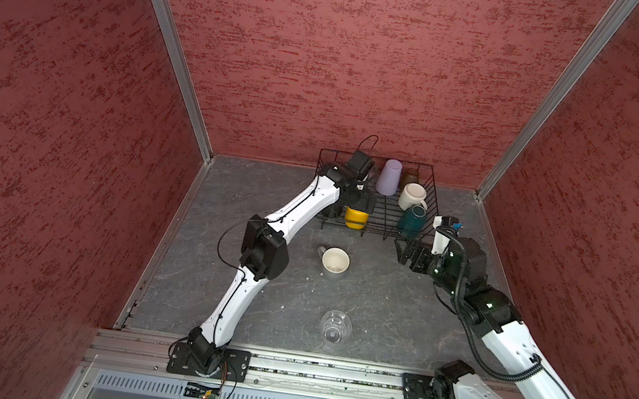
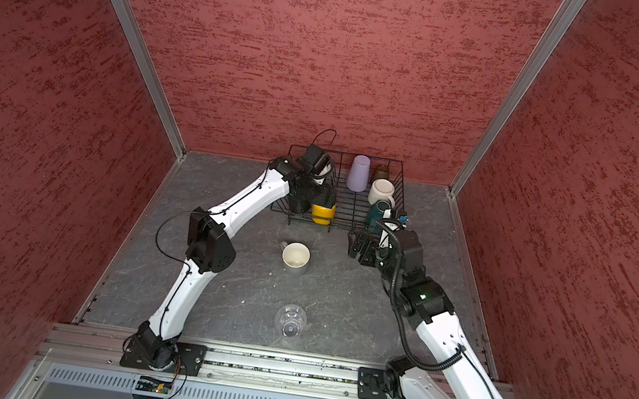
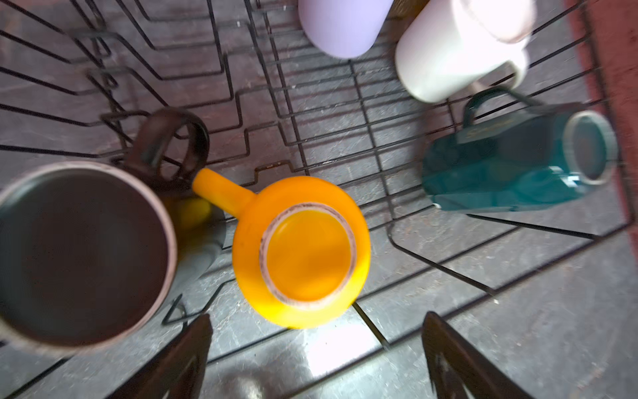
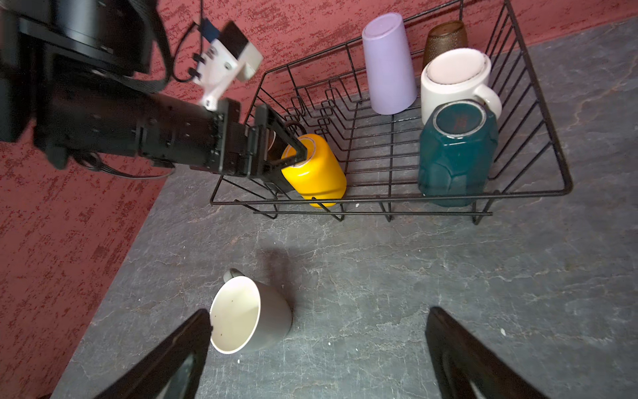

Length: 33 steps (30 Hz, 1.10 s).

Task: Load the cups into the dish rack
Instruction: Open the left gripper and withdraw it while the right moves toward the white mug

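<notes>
1. The rectangular black wire dish rack (image 1: 385,213) (image 4: 379,199) stands at the back of the grey stone-patterned desk (image 1: 280,296), close to the red rear wall (image 1: 368,68).
2. Six cups are in it. Down its right side, from back to front, sit a textured amber glass (image 1: 411,177) (image 4: 445,39), a white ceramic mug (image 1: 411,196) (image 4: 452,83) and a teal mug (image 1: 412,220) (image 4: 455,155), each base up.
3. The lilac plastic tumbler (image 1: 389,178) (image 2: 358,173) stands base up just left of the amber glass.
4. At the rack's front left the yellow mug (image 1: 356,218) (image 3: 300,252) sits base up, its handle reaching toward the black mug (image 3: 79,255) just beside it. The black mug is largely hidden in both top views.
5. The left pincer (image 3: 317,317) (image 1: 359,203) hangs over the yellow mug, spread wide and gripping nothing. In the left wrist view the mug lies clear beyond both fingertips.
6. The right pincer (image 4: 319,311) (image 1: 411,254) is also wide and empty – high over the desk, just off the rack's front right corner, near the teal mug.
7. Two cups are on the desk outside the rack. The grey mug with a cream inside (image 1: 335,263) (image 4: 247,316) stands mouth up in front of the rack, near the middle of the desk.
8. The clear glass (image 1: 336,326) (image 2: 290,320) stands nearer the arm bases, well apart from both pincers
</notes>
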Each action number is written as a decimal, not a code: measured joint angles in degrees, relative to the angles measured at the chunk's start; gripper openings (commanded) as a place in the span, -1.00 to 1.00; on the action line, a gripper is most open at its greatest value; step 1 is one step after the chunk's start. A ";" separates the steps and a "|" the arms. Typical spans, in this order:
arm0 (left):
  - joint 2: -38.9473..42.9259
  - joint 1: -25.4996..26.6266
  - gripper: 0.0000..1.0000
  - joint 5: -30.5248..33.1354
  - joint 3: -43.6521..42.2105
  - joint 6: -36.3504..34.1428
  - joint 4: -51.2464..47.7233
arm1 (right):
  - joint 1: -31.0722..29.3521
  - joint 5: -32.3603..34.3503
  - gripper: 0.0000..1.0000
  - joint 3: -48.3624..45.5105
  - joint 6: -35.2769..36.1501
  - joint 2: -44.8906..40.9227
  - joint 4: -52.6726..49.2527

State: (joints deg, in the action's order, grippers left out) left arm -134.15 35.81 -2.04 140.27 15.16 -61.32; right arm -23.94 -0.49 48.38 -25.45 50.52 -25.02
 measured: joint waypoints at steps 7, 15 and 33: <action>11.08 -0.02 0.93 0.87 -8.26 -0.17 6.21 | 0.04 -1.57 0.75 2.58 1.11 3.23 -2.43; 28.48 -1.38 0.94 2.73 -28.11 -0.61 18.84 | -0.48 -6.05 0.50 2.69 0.44 6.12 -3.34; 63.08 -19.45 0.98 -0.68 -69.83 3.37 40.17 | -13.25 -6.19 0.26 10.71 -0.81 23.06 -5.03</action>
State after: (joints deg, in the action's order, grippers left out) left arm -71.07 16.36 -2.72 70.43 18.52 -21.15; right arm -37.19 -6.68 59.09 -26.26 73.58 -30.04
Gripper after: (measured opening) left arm 0.989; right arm 0.635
